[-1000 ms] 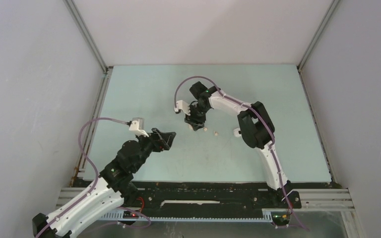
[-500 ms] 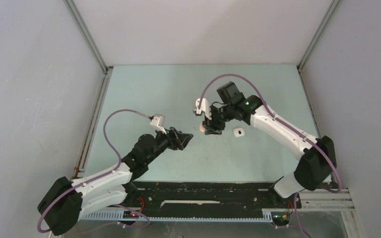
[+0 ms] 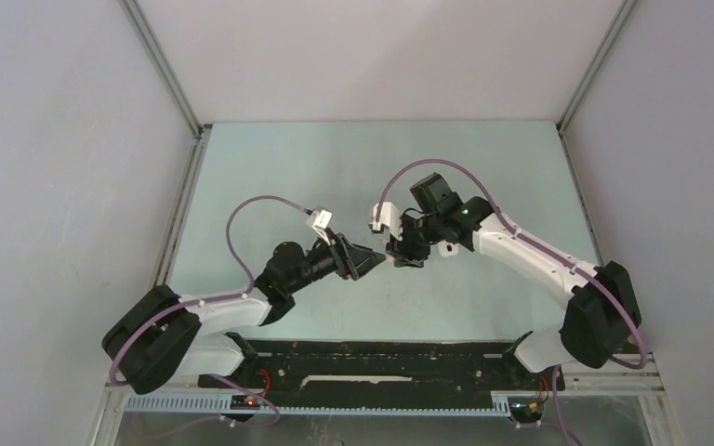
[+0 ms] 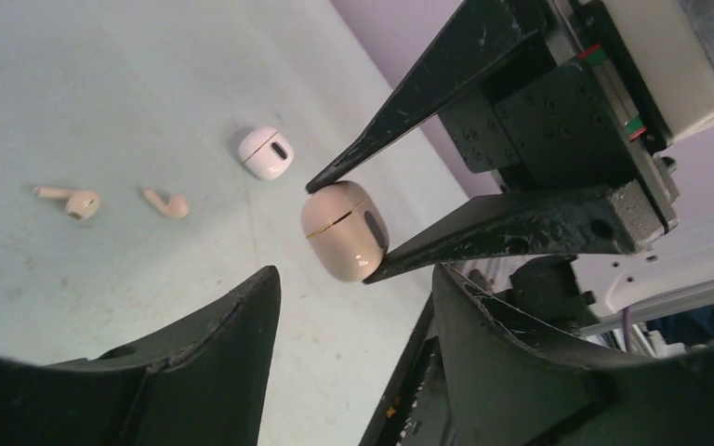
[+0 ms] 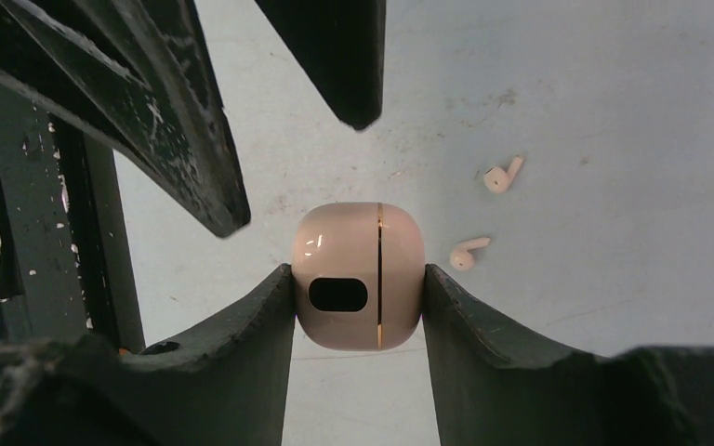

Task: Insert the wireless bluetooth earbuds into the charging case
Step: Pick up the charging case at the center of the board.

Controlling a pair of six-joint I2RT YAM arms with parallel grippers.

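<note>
**Item 1: tan earbuds**, two seen. One [image 4: 70, 201] and the other [image 4: 165, 203] lie loose on the counter [image 3: 288, 167], near each other but not touching. Both are outside any case. From above I cannot make them out.

**Item 2: tan charging case** [image 5: 358, 251]. Rounded, lid closed along a thin gold seam, dark oval on the face towards my right wrist camera. It is pinched at its two sides in my right claw. The earbuds lie on the counter beyond it.

**Item 3: right claw** [image 5: 358, 279]. Jaws set narrow, one pad on each flank of the tan case. It holds nothing else.

**Item 4: left claw** [image 4: 355, 279]. Jaws parted and empty. The tips point at the tan case and stop just short of it, with no contact that I can see. The two claws meet nose to nose near the middle of the counter.

**Item 5: white case** [image 4: 266, 152]. Closed, resting on the counter near the earbuds, apart from both claws.

**Item 6: surroundings.** The counter is pale green and lightly scuffed, with open surface towards the far edge and both sides. Plain grey walls [image 3: 56, 139] stand on three sides. A black base plate [image 3: 381, 358] runs along the near edge.
</note>
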